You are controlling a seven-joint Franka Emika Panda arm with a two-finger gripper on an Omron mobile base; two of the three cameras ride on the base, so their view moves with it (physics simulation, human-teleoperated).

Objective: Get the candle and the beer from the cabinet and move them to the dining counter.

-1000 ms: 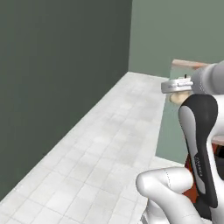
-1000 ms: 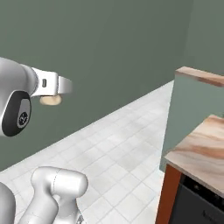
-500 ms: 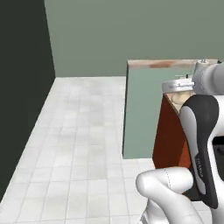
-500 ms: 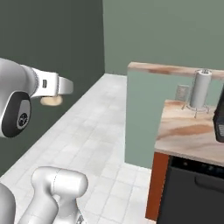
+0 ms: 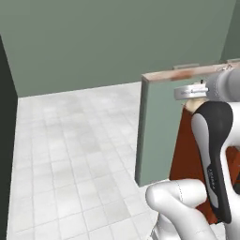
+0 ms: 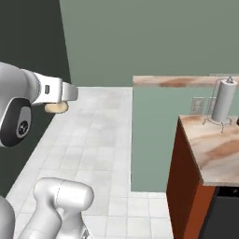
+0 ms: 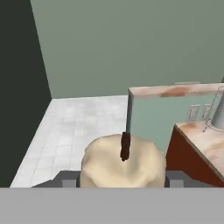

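My gripper [image 7: 123, 180] is shut on the candle [image 7: 122, 168], a lumpy cream-white lump with a dark wick that sits between the two grey fingers low in the hand view. From the right base view the candle [image 6: 56, 107] hangs under the white hand, high over the tiled floor. The beer and the cabinet are out of view. To the right stands a marbled counter [image 6: 212, 149] on a red-brown base in front of a grey-green raised partition [image 6: 154, 135]. I cannot tell whether it is the dining counter.
A paper towel holder [image 6: 223, 102] stands on the marbled counter, with wall outlets behind it. A dark appliance front [image 6: 224, 214] sits below the counter at the far right. White floor tiles [image 5: 75, 159] spread toward the grey-green walls.
The whole picture has swung as the base turned: the long wall slid away and the partition and marbled counter came further into view. The candle stays in my grip.
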